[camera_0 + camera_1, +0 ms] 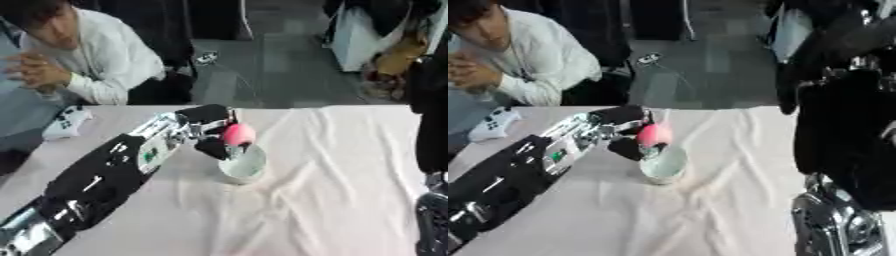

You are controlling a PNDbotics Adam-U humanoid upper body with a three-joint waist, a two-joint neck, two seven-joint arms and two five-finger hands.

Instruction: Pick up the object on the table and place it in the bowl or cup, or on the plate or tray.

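Pink, the round object [239,133] sits pinched in the left hand's [210,131] curled fingers [213,148], above the pale cup's [243,167] rim; white-clothed counter [332,200] lies open rightward.

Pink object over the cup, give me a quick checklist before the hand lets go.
1. Left hand holds the pink object: ok.
2. Object above the white cup: ok, it sits over the far rim.
3. Object centred over the opening: cannot tell.
4. Cup upright on the wrinkled cloth: ok.
5. Cup empty inside: ok.
6. Right hand away from the cup: ok, only a right arm shows at the edge.
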